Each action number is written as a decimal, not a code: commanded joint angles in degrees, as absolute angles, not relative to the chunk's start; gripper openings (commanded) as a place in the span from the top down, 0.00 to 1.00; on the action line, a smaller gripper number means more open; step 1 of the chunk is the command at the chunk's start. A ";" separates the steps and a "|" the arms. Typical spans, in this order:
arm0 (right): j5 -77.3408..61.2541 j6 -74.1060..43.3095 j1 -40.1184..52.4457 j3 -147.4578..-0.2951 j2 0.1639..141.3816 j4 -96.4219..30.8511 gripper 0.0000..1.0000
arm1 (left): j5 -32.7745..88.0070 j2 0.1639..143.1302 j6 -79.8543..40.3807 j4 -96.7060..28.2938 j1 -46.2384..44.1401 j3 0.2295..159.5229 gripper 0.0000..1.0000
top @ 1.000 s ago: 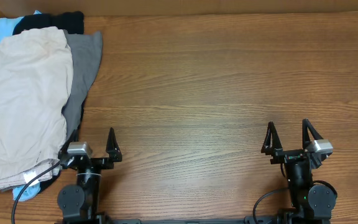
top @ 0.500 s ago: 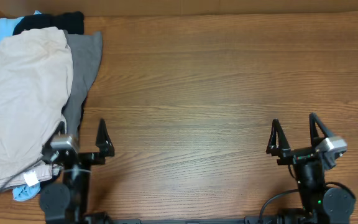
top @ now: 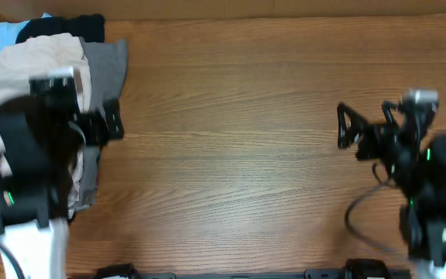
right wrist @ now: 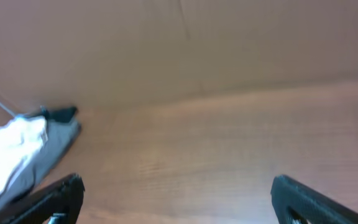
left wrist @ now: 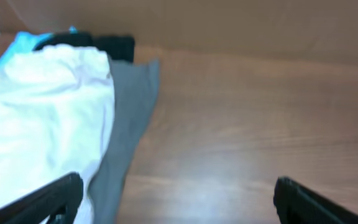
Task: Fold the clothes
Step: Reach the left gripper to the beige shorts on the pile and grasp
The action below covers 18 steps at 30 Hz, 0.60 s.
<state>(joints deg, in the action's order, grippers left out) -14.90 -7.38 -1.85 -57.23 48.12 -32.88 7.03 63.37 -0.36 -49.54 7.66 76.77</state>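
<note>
The clothes lie in a pile at the table's far left. Beige shorts [top: 41,54] are on top, over gray shorts [top: 108,70], a black garment [top: 64,27] and a light-blue garment [top: 2,35]. My left gripper [top: 91,124] is open and empty, raised above the pile's right edge. In the left wrist view [left wrist: 179,199] its jaws frame the beige shorts [left wrist: 42,106], the gray shorts [left wrist: 132,106] and bare table. My right gripper [top: 366,128] is open and empty above the table's right side; its wrist view [right wrist: 176,199] shows the pile [right wrist: 17,146] far to the left.
The wooden table [top: 231,116] stretches between the two arms. A brown cardboard wall [top: 285,8] runs along the table's far edge and also shows in the right wrist view [right wrist: 179,50]. The left arm's body hides part of the beige shorts.
Both arms have risen from the front edge and moved toward the far side. The left gripper now hangs over the pile's right edge. The clothes have not moved.
</note>
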 commanded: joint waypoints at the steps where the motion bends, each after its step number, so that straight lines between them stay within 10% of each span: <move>1: -15.92 -7.07 -2.00 -65.32 56.55 -36.56 0.00 | 7.49 72.40 7.86 -54.52 8.29 87.33 0.00; 18: -32.10 -7.46 -2.00 -68.20 78.28 -35.46 0.00 | 10.04 95.92 9.65 -52.18 32.88 91.90 0.00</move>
<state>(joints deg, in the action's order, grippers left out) -29.61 -7.49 -1.85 -66.76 78.00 -35.62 8.38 94.13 9.06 -53.25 28.05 90.70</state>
